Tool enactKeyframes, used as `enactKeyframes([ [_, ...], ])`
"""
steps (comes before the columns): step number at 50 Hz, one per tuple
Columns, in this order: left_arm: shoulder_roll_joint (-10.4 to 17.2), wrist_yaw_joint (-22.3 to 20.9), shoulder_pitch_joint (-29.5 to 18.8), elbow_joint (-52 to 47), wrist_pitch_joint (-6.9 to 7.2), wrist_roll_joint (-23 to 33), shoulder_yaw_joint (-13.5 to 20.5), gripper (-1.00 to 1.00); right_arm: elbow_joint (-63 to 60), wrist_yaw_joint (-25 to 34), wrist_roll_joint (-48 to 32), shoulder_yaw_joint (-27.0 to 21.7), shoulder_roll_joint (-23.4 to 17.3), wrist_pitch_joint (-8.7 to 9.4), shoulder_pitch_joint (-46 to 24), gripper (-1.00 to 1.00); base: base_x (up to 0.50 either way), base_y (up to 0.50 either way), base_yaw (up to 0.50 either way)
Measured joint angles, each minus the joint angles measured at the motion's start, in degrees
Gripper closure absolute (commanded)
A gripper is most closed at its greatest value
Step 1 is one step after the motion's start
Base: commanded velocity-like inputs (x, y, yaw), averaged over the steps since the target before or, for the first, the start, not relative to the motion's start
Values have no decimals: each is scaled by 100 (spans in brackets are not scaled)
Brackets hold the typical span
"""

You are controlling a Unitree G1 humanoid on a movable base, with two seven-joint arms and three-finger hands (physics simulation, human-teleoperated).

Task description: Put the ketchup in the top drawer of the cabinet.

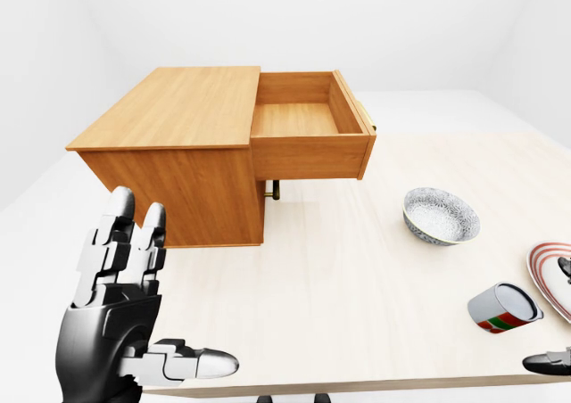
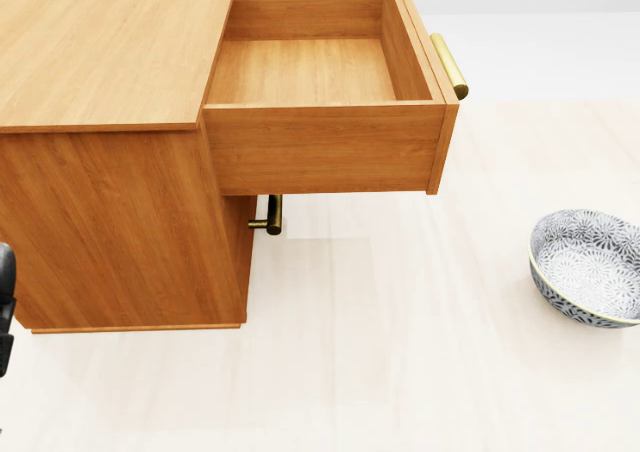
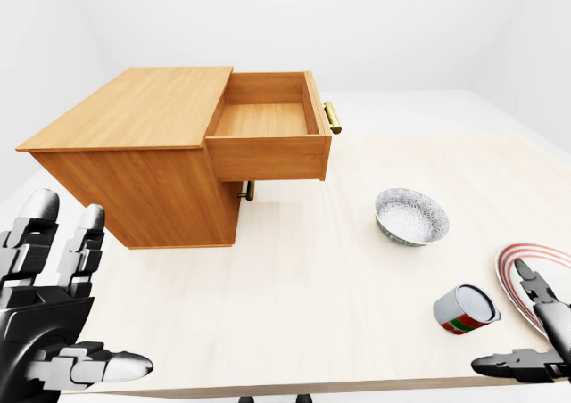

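The wooden cabinet [image 1: 178,144] stands at the upper left of the table. Its top drawer [image 1: 308,122] is pulled fully out and holds nothing; its brass handle [image 2: 449,65] points right. The ketchup lies by my right hand. My left hand [image 1: 165,287] is raised at the bottom left, back toward the camera, fingers spread and open, holding nothing. My right hand [image 3: 517,327] reaches in at the bottom right with fingers apart, open, just right of the tipped ketchup. In the head view only a dark sliver of the left hand [image 2: 4,307] shows.
The ketchup [image 1: 504,308] with a red, white and green label lies on its side near the table's right end. A patterned bowl [image 1: 441,215] sits right of the cabinet. A red-striped plate [image 3: 526,274] lies at the right edge. The lower drawer's handle [image 2: 272,215] juts out under the open drawer.
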Motion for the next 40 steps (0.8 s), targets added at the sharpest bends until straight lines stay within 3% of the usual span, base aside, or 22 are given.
enactKeyframes([
  [40, 55, 69, -42, 68, 0, 41, -47, -100, 720, 0, -85, 590, -543, 0, -469, -100, 0, 0, 0],
])
